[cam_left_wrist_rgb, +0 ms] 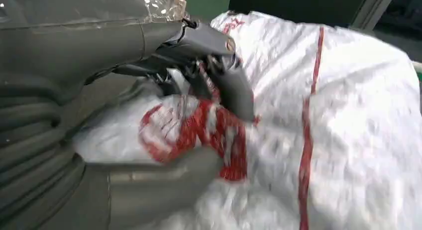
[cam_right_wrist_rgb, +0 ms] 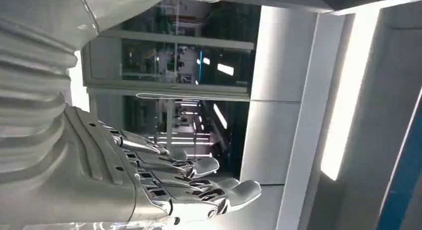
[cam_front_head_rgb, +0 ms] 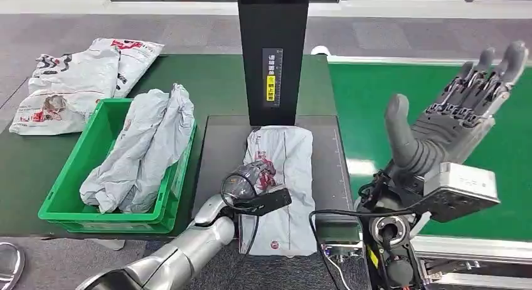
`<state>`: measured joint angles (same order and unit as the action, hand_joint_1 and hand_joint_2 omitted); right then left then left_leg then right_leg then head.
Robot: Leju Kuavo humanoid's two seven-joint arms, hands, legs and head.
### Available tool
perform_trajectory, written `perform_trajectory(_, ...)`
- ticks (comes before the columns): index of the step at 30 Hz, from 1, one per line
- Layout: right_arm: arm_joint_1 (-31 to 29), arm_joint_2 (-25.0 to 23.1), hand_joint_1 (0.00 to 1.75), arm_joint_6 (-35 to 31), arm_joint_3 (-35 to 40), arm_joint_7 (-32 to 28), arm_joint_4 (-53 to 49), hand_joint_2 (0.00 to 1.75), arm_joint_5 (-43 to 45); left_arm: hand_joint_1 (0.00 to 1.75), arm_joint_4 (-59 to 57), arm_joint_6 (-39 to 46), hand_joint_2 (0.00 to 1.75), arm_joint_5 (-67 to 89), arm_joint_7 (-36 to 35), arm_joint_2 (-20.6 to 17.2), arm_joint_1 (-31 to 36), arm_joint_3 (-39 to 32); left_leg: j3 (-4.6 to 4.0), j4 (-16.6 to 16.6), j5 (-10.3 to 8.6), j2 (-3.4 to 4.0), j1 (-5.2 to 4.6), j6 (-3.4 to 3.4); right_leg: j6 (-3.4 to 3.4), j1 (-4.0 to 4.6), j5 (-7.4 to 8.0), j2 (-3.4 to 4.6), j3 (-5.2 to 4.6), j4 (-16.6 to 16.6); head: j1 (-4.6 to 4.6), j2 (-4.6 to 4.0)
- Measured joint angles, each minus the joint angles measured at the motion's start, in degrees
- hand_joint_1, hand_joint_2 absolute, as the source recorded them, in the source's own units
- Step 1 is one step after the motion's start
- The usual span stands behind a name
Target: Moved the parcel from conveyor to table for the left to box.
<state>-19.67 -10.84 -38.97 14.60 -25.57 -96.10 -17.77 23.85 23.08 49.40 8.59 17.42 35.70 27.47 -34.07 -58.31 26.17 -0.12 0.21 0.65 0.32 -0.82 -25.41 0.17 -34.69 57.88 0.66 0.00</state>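
Observation:
A white parcel (cam_front_head_rgb: 288, 171) with red print lies on the dark grey platform (cam_front_head_rgb: 216, 145) in the middle of the table. My left hand (cam_front_head_rgb: 251, 188) is on its near left part. In the left wrist view the parcel (cam_left_wrist_rgb: 348, 115) is bunched between the thumb (cam_left_wrist_rgb: 164, 182) and the dark fingers (cam_left_wrist_rgb: 234, 88) of my left hand (cam_left_wrist_rgb: 149, 51), which grips a fold of it. My right hand (cam_front_head_rgb: 452, 120) is raised above the green conveyor (cam_front_head_rgb: 502, 171), fingers spread and holding nothing. In the right wrist view my right hand (cam_right_wrist_rgb: 164, 185) points into the room.
A green bin (cam_front_head_rgb: 63, 202) at the left holds grey parcels (cam_front_head_rgb: 144, 149). More white parcels (cam_front_head_rgb: 75, 80) lie at the table's far left. A black column (cam_front_head_rgb: 273, 51) stands behind the platform.

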Motion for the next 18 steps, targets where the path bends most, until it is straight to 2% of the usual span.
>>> perform_trajectory(18, -0.3, 0.0, 0.00, 0.3, 0.0, -0.1, 0.5, 1.75, 0.5, 1.75, -0.9, -0.5, 1.75, 1.1, -0.2, -0.2, 0.5, 0.0, 0.00, 0.0, 0.00, -0.01, 0.00, 0.01, 0.00, 0.00, 0.00, -0.01, 0.01, 0.0, -0.02, 0.02)
